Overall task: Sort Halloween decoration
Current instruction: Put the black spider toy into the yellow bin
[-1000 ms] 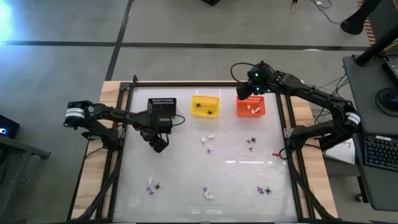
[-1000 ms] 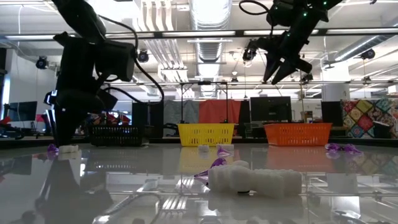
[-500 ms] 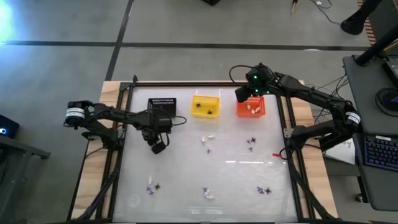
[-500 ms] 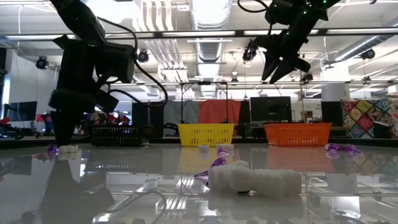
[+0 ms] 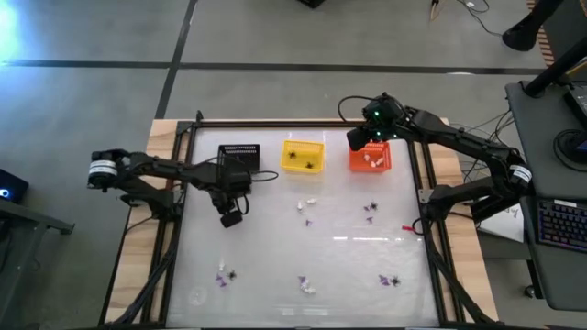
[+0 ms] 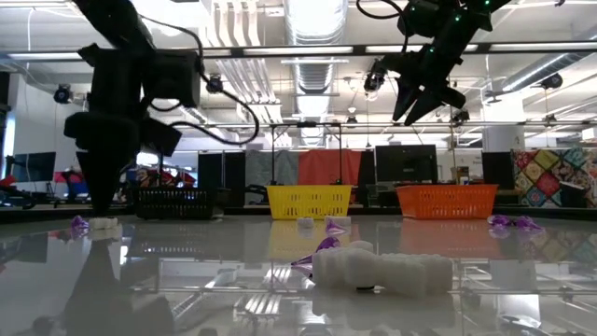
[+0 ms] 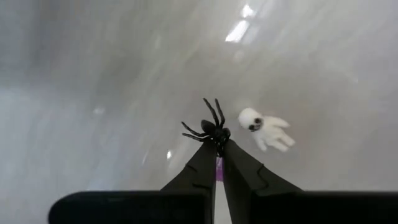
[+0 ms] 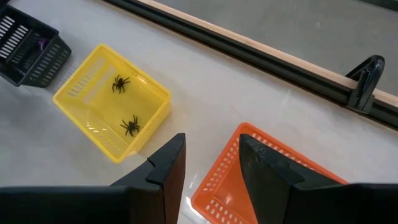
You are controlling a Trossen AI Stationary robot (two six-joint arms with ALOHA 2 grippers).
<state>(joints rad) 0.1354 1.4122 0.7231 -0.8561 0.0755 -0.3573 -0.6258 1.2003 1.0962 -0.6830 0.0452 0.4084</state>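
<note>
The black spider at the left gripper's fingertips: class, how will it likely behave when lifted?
The black spider looks tiny beside the left gripper, so it is probably very light. Its thin splayed legs suggest that it may flex or snag. Pinched only at one edge between the shut fingertips, it could twist or slip out.

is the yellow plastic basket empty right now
No, the right wrist view shows two small black spider trinkets lying inside the yellow plastic basket.
</note>
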